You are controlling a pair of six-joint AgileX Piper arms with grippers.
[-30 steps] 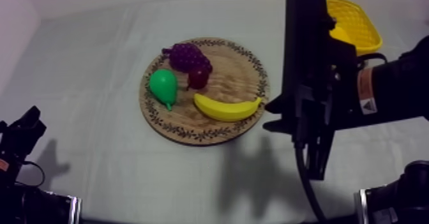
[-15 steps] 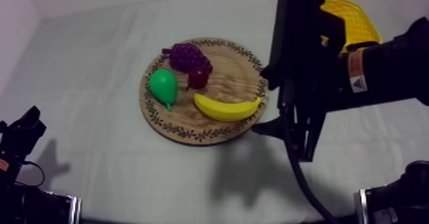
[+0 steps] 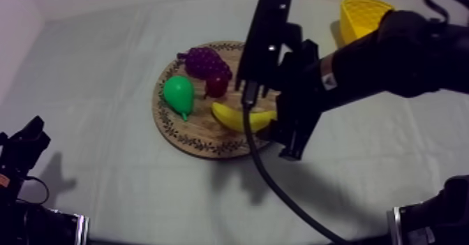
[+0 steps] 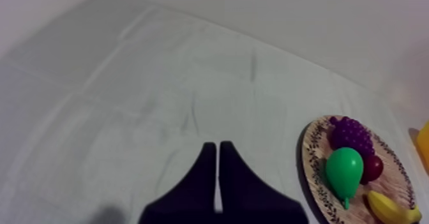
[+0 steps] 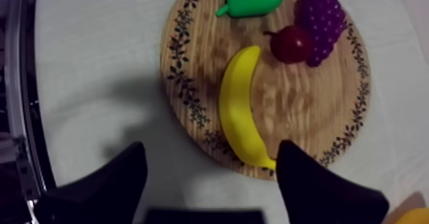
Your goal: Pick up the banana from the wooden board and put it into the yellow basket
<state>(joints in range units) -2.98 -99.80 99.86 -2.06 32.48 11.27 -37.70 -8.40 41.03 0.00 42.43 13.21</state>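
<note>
The banana (image 5: 239,112) lies on the round wooden board (image 3: 209,139), on the side of it nearest the camera in the top view, with its curve bowed toward the rim. Beside it on the board are a green pear (image 3: 179,94), a bunch of grapes (image 3: 204,61) and a small red fruit (image 3: 217,86) that touches the grapes. None of them touches the banana.

The right arm (image 3: 363,66) reaches in over the right part of the board and hides the banana's right end in the top view. The right tool (image 5: 210,147) hangs above the board's edge with its two fingers spread wide and nothing between them. One finger is over the cloth beside the board and the other is by the banana's tip in the wrist picture; how high it is above the tip, and whether it touches, cannot be told.

The yellow basket (image 3: 363,14) stands at the far right of the bench (image 3: 105,52), well apart from the board.

The left tool (image 4: 218,150) sits low at the left side, its fingers pressed together on nothing.
</note>
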